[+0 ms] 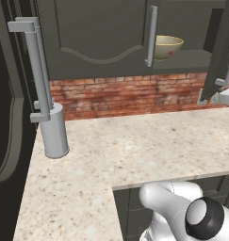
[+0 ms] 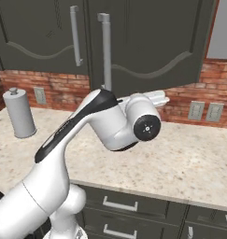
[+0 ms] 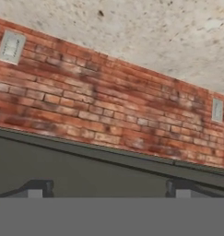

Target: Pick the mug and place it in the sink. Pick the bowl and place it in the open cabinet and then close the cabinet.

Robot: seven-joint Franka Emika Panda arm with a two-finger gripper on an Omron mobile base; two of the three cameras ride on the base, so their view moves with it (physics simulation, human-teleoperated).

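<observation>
- Left base view: the bowl [image 1: 167, 46] already sits on the inner shelf of the cabinet [image 1: 99, 37], behind the silver bar handle [image 1: 152, 36]. The cabinet's open door [image 1: 220, 52] hangs edge-on at the right, above the table's back edge. A grey paper towel holder [image 1: 55, 131] stands near the table's [image 1: 134, 141] back left corner.
- Right base view: the arm [image 2: 105, 123] reaches toward the door, above the table's middle.
- Hand view: the fingers [image 3: 106, 188] stand spread wide and hold nothing; their two tips [image 3: 35, 191] face the brick backsplash [image 3: 109, 106] and the cabinet's lower edge.
- Judgement: closing remains. Set the fingers against the door's outer face near its free edge, then push along its swing arc, steadily, so the door shuts flush without bouncing.
</observation>
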